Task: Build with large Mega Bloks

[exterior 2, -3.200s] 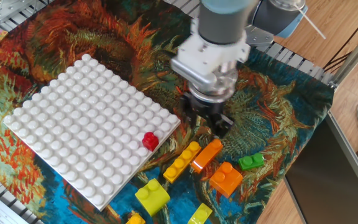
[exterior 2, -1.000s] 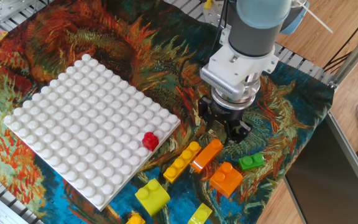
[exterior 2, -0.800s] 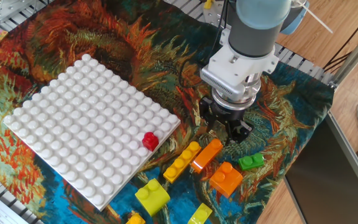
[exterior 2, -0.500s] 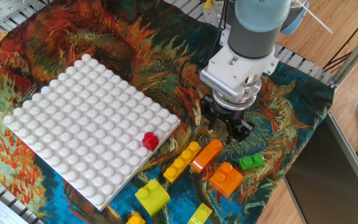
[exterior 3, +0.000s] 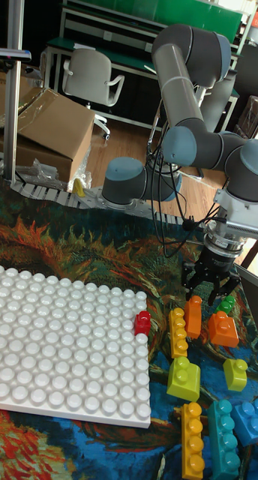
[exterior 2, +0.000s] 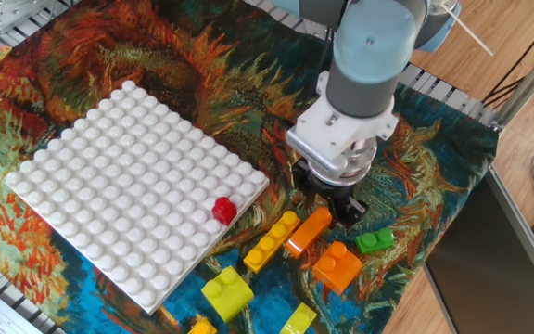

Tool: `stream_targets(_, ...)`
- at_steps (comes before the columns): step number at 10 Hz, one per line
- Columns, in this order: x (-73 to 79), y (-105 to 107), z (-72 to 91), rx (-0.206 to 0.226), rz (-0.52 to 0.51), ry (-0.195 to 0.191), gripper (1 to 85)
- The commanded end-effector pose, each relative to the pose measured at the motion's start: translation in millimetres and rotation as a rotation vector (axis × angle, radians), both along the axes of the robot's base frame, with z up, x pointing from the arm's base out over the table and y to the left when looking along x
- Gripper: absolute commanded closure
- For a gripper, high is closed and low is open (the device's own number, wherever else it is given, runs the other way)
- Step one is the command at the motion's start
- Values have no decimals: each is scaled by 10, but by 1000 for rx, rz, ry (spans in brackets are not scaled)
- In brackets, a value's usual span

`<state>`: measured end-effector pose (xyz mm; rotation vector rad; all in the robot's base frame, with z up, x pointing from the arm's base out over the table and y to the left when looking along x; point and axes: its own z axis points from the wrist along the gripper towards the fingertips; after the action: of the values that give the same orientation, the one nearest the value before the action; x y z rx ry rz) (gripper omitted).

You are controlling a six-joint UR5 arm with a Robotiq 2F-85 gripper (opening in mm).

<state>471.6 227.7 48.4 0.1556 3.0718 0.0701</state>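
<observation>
Fixed view: the spread, empty fingers (exterior 2: 333, 197) have shifted left, nearer the orange bar (exterior 2: 308, 231).

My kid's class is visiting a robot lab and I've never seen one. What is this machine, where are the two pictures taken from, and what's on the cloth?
It is a grey jointed robot arm ending in a black two-finger gripper. One camera looks down at the table; the taller picture looks across it toward the room behind. On the patterned cloth lies a big white studded baseplate with a small red one-stud brick near its edge. Beside it lie loose plastic bricks: a long yellow bar, a long orange bar, a chunky orange brick and a small green brick. The gripper hangs open just above the long orange bar, holding nothing.
</observation>
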Motion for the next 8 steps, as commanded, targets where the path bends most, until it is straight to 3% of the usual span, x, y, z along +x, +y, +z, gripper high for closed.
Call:
stream_targets(1, 12, -3, -19, 7, 9, -1, 327)
stream_targets(8, -78, 8, -113, 2, -29, -1, 343)
